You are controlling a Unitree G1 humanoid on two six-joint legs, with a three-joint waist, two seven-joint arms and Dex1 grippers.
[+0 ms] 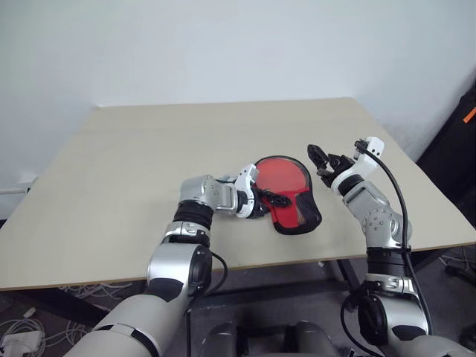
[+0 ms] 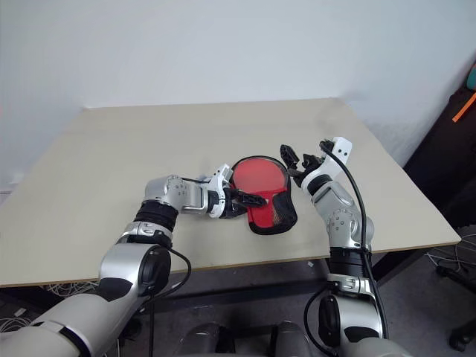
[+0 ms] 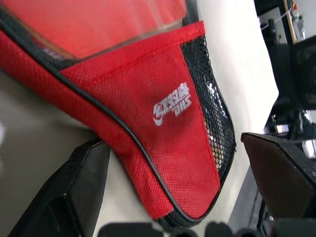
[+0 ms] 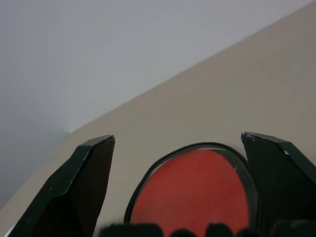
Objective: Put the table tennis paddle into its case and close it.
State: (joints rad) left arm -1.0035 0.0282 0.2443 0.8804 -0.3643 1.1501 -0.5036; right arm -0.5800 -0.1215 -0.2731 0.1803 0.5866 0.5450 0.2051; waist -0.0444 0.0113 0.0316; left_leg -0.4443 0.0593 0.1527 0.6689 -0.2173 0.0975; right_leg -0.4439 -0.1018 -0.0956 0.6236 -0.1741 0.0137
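The case (image 1: 288, 192) is lying flat on the tabletop (image 1: 134, 156) near its front edge, between the two arms, with its round end pointing away from the robot and its narrow end toward it. A red disc is showing through its clear window; whether that is the paddle itself I cannot tell.

It is looking like a soft, light fabric pouch, likely to sag and slide if pulled by one corner. The piped edge at the narrow mesh end seems the firmest place to pinch.

The left end effector (image 1: 279, 199) is sitting low at the narrow end, fingers apart, gripping nothing. The right end effector (image 1: 327, 162) is hovering just beside the round end, fingers also apart.

The left wrist view is showing red mesh, black netting and a white logo close up. The right wrist view is looking over the round rim.
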